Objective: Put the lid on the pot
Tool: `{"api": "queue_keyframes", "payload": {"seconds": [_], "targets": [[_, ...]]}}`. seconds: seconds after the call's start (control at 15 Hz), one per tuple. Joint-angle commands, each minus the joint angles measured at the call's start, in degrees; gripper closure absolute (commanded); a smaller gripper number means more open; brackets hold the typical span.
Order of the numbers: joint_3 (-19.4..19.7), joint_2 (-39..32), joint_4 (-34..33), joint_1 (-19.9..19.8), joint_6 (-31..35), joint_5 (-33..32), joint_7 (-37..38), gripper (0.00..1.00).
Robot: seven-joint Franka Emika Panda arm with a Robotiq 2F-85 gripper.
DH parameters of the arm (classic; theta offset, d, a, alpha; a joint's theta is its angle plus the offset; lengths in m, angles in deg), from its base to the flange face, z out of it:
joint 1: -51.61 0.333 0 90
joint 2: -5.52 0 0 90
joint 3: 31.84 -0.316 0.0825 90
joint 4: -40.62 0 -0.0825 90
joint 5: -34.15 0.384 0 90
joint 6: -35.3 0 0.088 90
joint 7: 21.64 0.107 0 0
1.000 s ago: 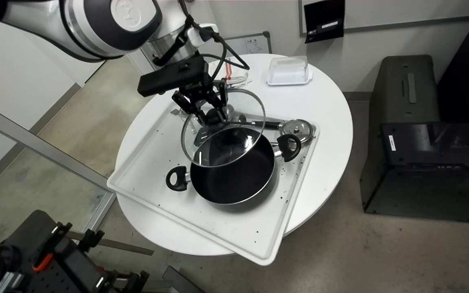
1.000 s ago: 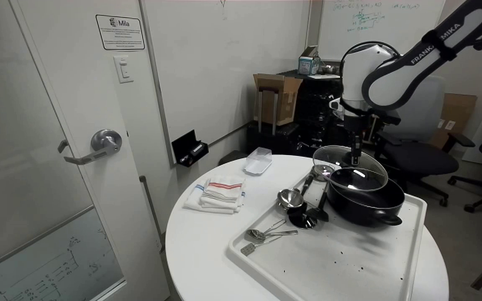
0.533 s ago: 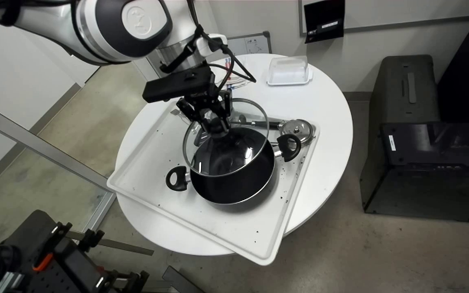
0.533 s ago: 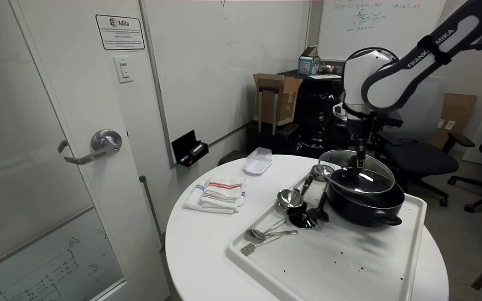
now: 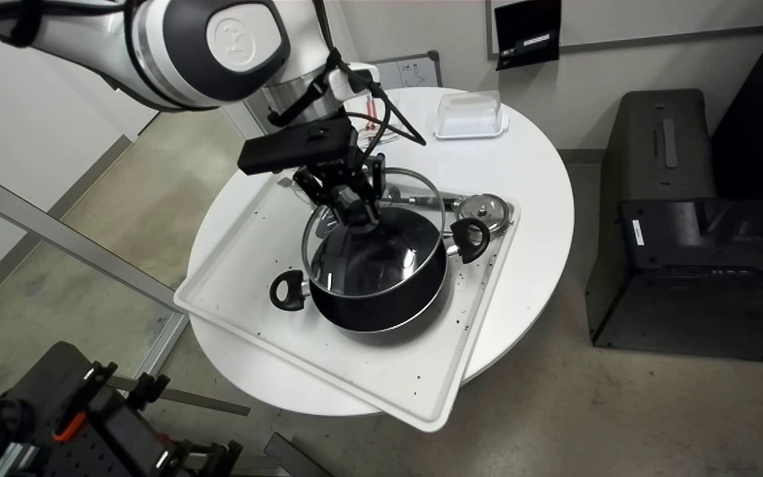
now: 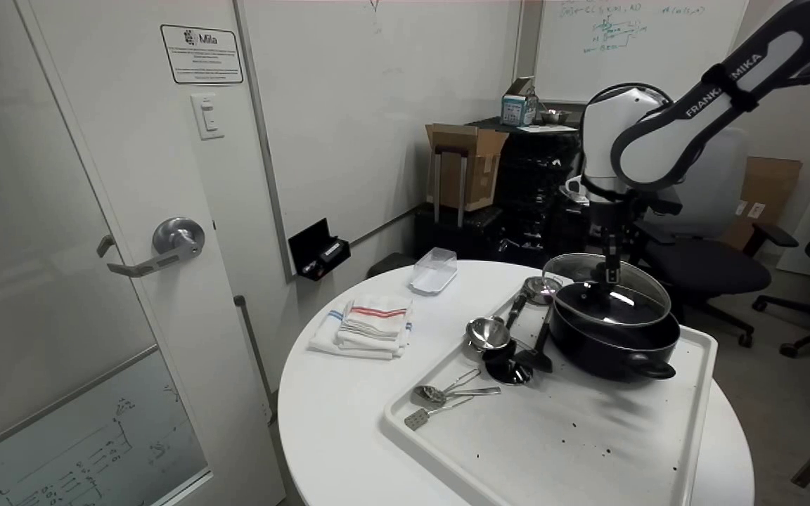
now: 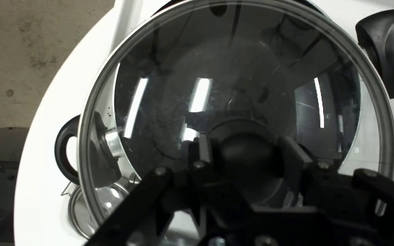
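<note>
My pincer (image 7: 246, 152) pinches the glass lid (image 7: 231, 78) by its dark knob (image 7: 248, 155), one finger (image 7: 205, 150) on the knob's left, one on its right in the wrist view. I hold the lid over the pot (image 5: 381, 313), off-centre: in an exterior view it sits toward the far side, with a crescent of the pot's dark inside uncovered along the near side. Can't tell whether the lid's rim touches the pot anywhere. Pot stands upright on the white tray (image 5: 414, 391), left handle (image 5: 297, 290) and right handle (image 5: 462, 240) sticking out past the lid. Tray lies on the round white table (image 5: 540, 218), near corner overhanging the edge. There's a small round metal piece (image 5: 487, 207) just behind the right handle. In an exterior view: small metal utensils (image 6: 431, 394) on the tray's left part, black utensil (image 6: 536, 361) just left of the pot, folded cloths (image 6: 370, 327) on the table left of the tray, clear plastic box (image 6: 433, 277) farther back.
</note>
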Motion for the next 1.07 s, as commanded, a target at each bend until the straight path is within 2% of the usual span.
{"api": "queue_keyframes", "payload": {"seconds": [0.0,1.0], "targets": [[0.3,0.2,0.5,-0.2,-0.3,0.7,0.2,0.75],[0.9,-1.8,1.8,-0.3,1.2,-0.1,-0.2,0.75]]}}
